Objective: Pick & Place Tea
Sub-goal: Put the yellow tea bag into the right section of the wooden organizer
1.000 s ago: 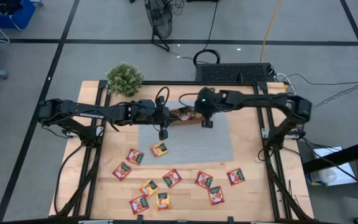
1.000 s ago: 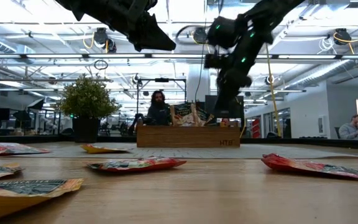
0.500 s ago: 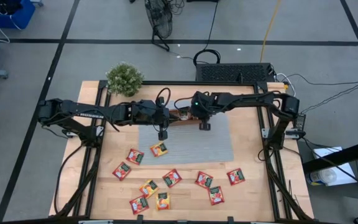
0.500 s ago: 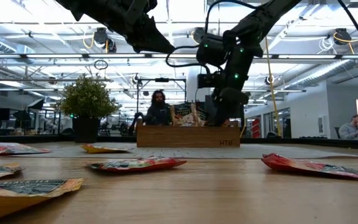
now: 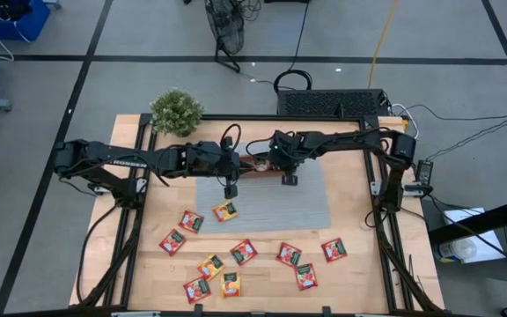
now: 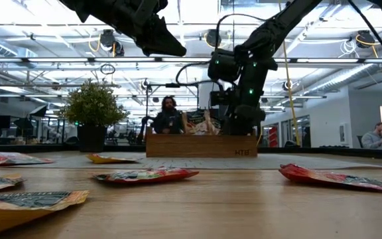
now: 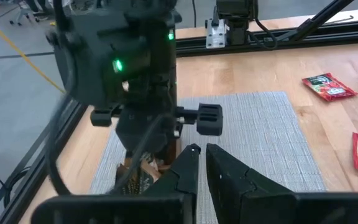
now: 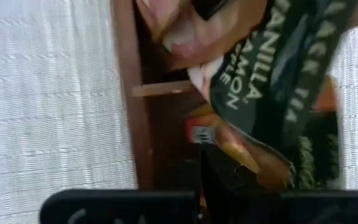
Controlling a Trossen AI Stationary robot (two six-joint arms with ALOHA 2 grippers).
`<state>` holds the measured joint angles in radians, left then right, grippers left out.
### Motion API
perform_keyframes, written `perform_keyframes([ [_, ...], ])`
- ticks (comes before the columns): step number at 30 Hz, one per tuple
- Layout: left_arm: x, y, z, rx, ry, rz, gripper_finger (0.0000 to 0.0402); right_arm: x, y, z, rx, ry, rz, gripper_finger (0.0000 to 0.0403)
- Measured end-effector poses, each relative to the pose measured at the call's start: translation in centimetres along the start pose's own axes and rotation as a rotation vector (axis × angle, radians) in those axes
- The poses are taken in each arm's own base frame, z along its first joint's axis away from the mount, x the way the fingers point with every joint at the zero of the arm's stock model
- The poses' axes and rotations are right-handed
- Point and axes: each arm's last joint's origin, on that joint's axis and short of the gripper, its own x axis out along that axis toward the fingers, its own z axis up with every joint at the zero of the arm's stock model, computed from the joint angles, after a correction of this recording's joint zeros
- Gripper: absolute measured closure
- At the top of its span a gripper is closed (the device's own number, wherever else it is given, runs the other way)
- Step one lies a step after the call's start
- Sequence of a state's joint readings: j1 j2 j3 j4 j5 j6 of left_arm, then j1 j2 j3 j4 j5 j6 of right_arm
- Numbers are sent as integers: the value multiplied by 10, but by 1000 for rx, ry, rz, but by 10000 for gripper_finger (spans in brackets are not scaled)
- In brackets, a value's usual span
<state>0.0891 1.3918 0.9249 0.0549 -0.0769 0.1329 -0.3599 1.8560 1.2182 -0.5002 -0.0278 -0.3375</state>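
Observation:
The brown wooden tray [image 5: 255,163] stands on the grey mat's far part and holds several tea packets. My right gripper [image 5: 273,164] slants steeply down into it, shut with nothing held. The low view shows this gripper [image 6: 239,129] sunk behind the tray's front wall [image 6: 201,145]. Several red and orange tea packets [image 5: 243,252] lie flat on the bare wood near the front edge, one [image 5: 225,210] at the mat's corner. My left gripper [image 5: 230,190] hangs above the tray's left end, its fingers [image 7: 193,155] all but together with nothing between them. My right gripper pinches no packet; its shut fingers [image 8: 225,183] reach in among them. It comes from above, slanting down. The fingertips are in the tray's compartment beside the divider [image 8: 163,89], among the packets lying there.
A potted plant [image 5: 176,112] stands at the table's far left corner. The grey mat [image 5: 280,202] has free room in front of the tray. People [image 6: 169,116] sit in the room beyond the table.
My right gripper has sunk toward the tray, tipping more steeply downward; it has stayed shut.

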Motion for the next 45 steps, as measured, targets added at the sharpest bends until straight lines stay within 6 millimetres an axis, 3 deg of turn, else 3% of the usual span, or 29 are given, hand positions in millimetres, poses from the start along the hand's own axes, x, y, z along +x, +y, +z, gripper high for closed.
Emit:
perform_keyframes([
  [6, 0, 0, 0, 1, 0, 2, 364, 12, 0, -1, -8, 47, -58, 403],
  [20, 0, 0, 0, -1, 4, 3, 364, 6, 18, 11, -44, 54, -367, 403],
  [31, 0, 0, -2, -6, 19, 1, 364, -2, 27, 14, -37, 29, -362, 403],
  [36, 0, 0, -3, -6, 29, 0, 364, -27, 38, 10, -9, 44, -346, 403],
  [45, 0, 0, -3, -6, 30, 0, 364, -102, 75, -8, 42, -83, -309, 403],
])
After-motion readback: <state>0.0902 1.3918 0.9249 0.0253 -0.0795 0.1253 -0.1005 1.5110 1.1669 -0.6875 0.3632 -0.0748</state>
